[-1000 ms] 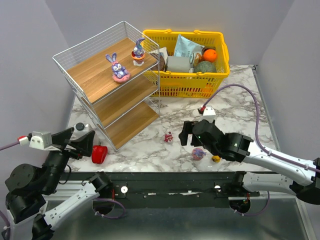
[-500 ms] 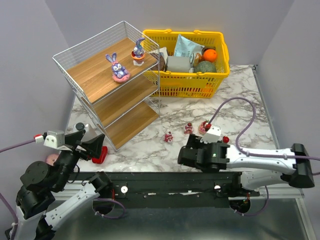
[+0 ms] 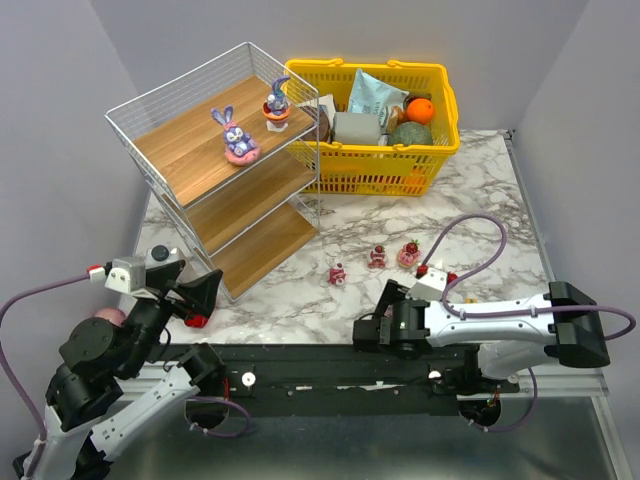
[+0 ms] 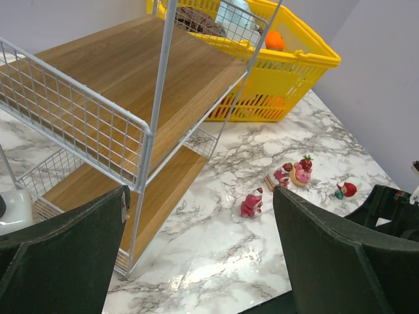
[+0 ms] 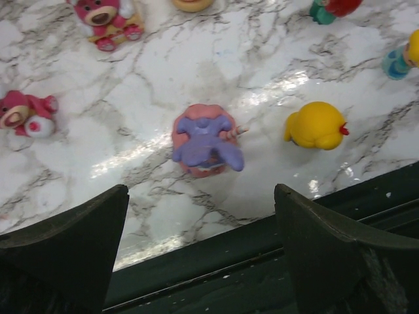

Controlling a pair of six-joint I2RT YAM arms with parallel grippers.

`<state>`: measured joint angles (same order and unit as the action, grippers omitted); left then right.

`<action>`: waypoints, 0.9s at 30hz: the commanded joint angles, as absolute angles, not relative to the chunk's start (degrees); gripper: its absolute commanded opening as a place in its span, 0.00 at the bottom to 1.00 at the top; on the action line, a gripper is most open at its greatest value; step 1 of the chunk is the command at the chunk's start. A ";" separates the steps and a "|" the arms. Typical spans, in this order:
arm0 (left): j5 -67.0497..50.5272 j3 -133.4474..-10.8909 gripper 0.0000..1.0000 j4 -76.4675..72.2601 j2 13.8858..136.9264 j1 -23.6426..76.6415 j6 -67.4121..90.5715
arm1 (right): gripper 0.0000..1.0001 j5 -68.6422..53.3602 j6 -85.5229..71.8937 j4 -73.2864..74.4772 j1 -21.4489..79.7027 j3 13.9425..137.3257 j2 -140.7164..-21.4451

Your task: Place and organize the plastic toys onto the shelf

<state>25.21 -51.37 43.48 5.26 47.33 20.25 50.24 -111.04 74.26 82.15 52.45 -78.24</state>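
The shelf [image 3: 222,180] stands at the back left with two purple bunnies [image 3: 236,135] [image 3: 277,103] on its top board. Small pink-red figures [image 3: 338,273] [image 3: 378,256] [image 3: 408,252] and a red piece [image 3: 451,278] lie on the marble. My right gripper [image 5: 203,255] is open and empty over the table's front edge. Just beyond it lie a purple bunny on a pink base [image 5: 206,140] and a yellow duck [image 5: 315,124]. My left gripper [image 4: 200,261] is open and empty, high by the shelf's front corner [image 4: 141,190], and faces a pink figure [image 4: 251,203].
A yellow basket [image 3: 385,155] of groceries stands behind the shelf's right side. A red bell pepper [image 3: 196,320] is mostly hidden under my left gripper [image 3: 195,295]. A white bottle [image 4: 10,209] sits at the left. The black rail [image 3: 320,365] runs along the front edge.
My right gripper has drawn back from the toys to the front edge, uncovering the pink figures and now covering the bunny and duck from above. My left gripper has shifted right over the pepper.
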 commanded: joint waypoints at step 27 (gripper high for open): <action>26.37 -53.26 0.99 42.27 8.88 47.29 18.46 | 0.73 47.90 -91.77 35.95 68.03 36.82 -80.51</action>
